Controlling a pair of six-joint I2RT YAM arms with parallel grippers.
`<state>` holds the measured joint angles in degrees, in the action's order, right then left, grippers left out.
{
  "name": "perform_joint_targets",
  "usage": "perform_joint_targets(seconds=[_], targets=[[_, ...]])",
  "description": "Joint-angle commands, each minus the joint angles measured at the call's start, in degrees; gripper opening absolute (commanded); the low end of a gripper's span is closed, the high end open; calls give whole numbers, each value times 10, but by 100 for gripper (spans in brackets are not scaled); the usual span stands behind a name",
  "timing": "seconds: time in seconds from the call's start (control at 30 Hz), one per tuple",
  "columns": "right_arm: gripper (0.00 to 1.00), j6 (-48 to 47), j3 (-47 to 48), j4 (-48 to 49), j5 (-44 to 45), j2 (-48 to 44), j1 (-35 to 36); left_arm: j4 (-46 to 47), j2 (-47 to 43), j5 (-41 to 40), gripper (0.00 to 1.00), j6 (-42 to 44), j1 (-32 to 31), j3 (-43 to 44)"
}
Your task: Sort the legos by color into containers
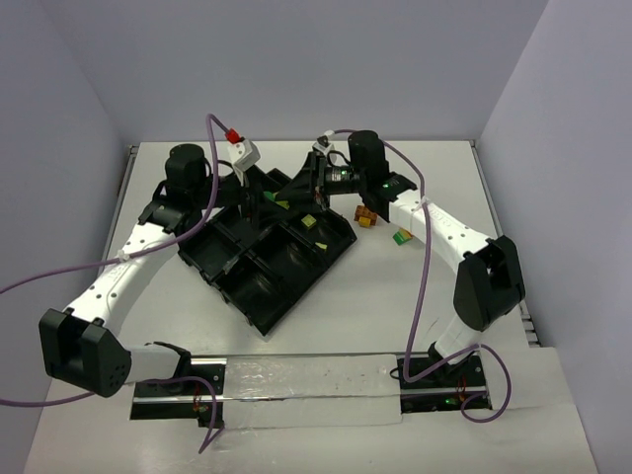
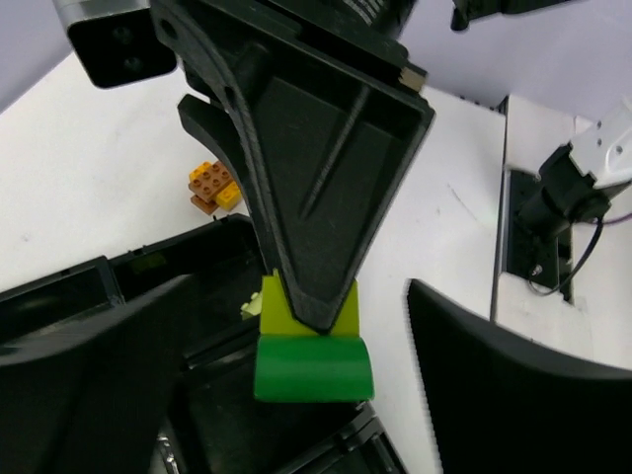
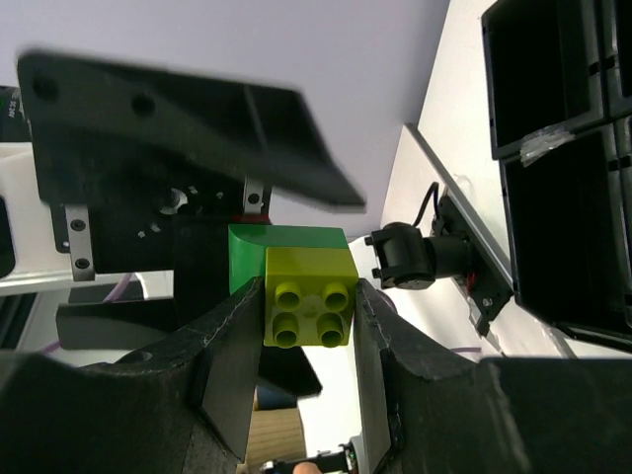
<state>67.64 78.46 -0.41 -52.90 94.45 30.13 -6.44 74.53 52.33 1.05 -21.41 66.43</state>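
A yellow-green lego (image 3: 308,296) with a green lego (image 3: 247,252) stuck to its back hangs over the black tray of containers (image 1: 259,318). My right gripper (image 3: 306,316) is shut on the yellow-green one, a finger pressing each side. In the left wrist view the same pair, green lego (image 2: 313,368) below yellow-green lego (image 2: 275,308), hangs from the right gripper's black finger. My left gripper (image 2: 296,415) stands open around the pair, its fingers well apart from it. Seen from above, the left gripper (image 1: 259,197) and right gripper (image 1: 301,188) meet tip to tip over the tray's far corner.
An orange and yellow lego cluster (image 1: 365,216) and a green lego (image 1: 402,235) lie on the white table right of the tray. A yellow-green lego (image 1: 308,223) sits in a far compartment. Both forearms and purple cables hang to either side of the tray.
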Motion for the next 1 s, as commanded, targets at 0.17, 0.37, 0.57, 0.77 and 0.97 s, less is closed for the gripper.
perform_joint_targets(seconds=[0.17, 0.37, 0.57, 0.77, 0.97], targets=[[0, -22, -2, 10, -6, -26, -11, 1, -52, -54, 99, -32, -3, 10], [0, -46, -24, -22, 3, -47, -54, -92, -66, -105, 99, -18, 2, 47], [0, -87, -43, -75, 11, -60, -107, -130, -67, -152, 99, -86, 12, 74], [0, -106, -43, -95, 16, -62, -131, -124, -61, -235, 99, -152, 12, 68], [0, -106, -21, -97, 1, -49, -132, -62, -64, -198, 99, -191, 12, 10]])
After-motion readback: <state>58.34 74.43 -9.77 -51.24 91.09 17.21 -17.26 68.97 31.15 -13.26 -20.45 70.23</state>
